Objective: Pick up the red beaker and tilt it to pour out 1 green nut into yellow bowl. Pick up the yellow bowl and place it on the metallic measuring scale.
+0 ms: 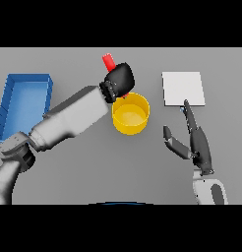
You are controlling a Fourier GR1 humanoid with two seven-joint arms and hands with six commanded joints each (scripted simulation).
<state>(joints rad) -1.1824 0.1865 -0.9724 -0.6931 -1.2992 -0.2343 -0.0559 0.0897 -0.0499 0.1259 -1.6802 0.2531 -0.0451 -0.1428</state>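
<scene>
Left robot hand (pixel 119 79) is clenched round red beaker (pixel 108 62), held above yellow bowl (pixel 130 114) rim; tilt slowly, keep mouth over bowl. Right robot hand (pixel 194 140) idle, fingers straight, near scale (pixel 183 88).

The flat grey table (pixel 83 167) is lit evenly and softly; hardly any shadows are cast. No glare is seen. The square white metallic scale (pixel 182 88) is rendered brightest.

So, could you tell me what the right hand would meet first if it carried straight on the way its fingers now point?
Probably the metallic measuring scale. The right hand is open, its fingers aimed up the view at the scale's near edge, with nothing between them. Height is unclear, so it might pass above the scale instead.
</scene>
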